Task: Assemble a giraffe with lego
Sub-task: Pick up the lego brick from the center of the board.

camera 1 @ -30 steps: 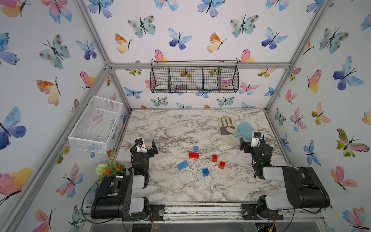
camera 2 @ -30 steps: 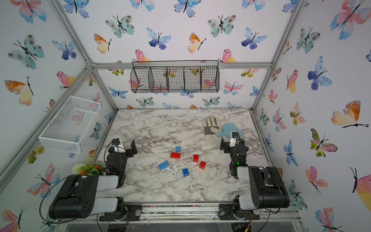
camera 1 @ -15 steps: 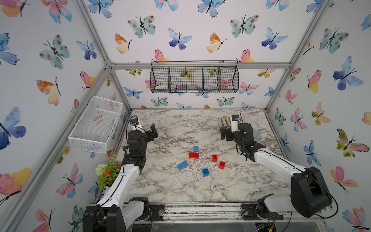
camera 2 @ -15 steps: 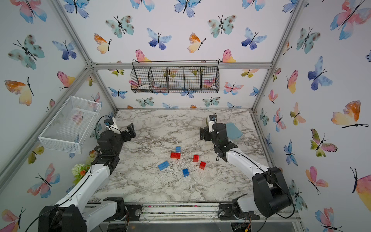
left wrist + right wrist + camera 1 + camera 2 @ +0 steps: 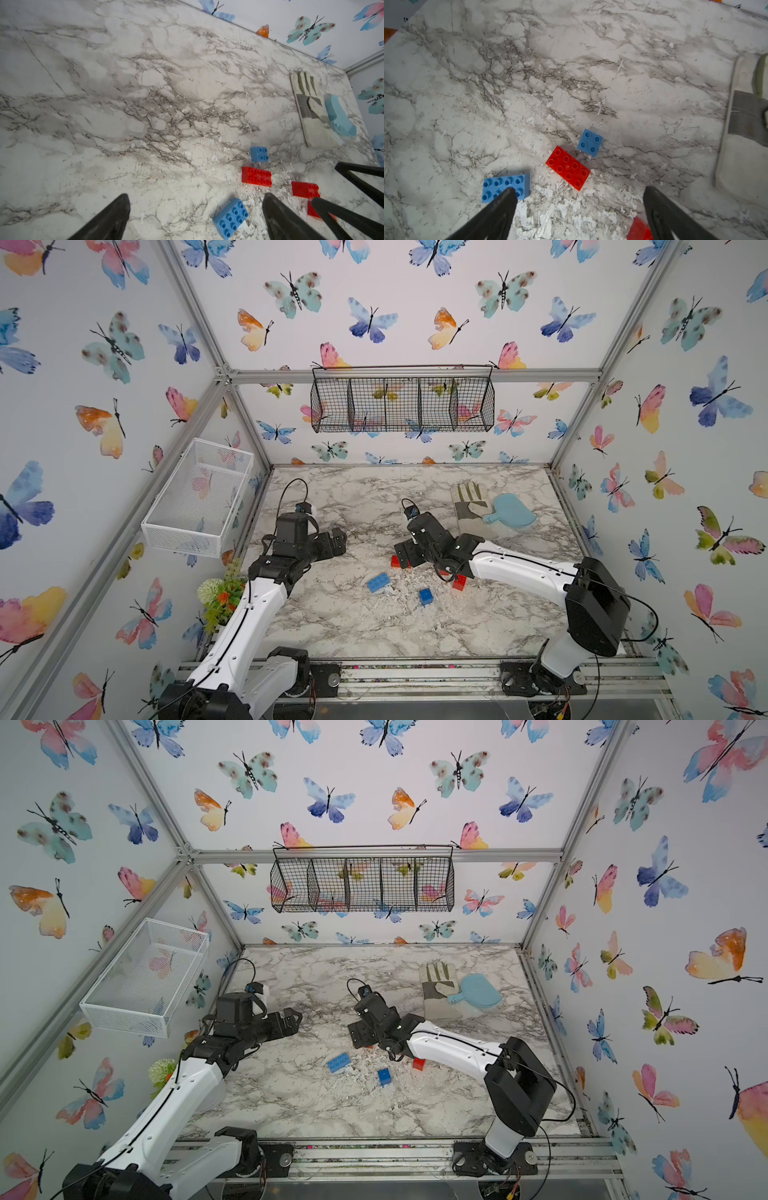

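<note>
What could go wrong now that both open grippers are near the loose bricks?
1. The long red brick lies almost corner to corner with a small blue brick; the open right gripper may push one while taking the other.
2. The left gripper, also open, points at the same bricks, so the two grippers might collide.

I register a marble-patterned table (image 5: 374, 497) as the work surface. Toward its far right corner I see a pale work glove (image 5: 468, 506) lying flat, fingers toward the back wall. A pale blue paddle (image 5: 515, 511) lies beside it, handle overlapping the glove. A black wire basket (image 5: 402, 400), divided into compartments, hangs on the back wall. A white mesh basket (image 5: 199, 497) is mounted on the left wall. I note an artificial plant (image 5: 220, 595) at the table's left edge. All walls carry butterfly prints.
</note>
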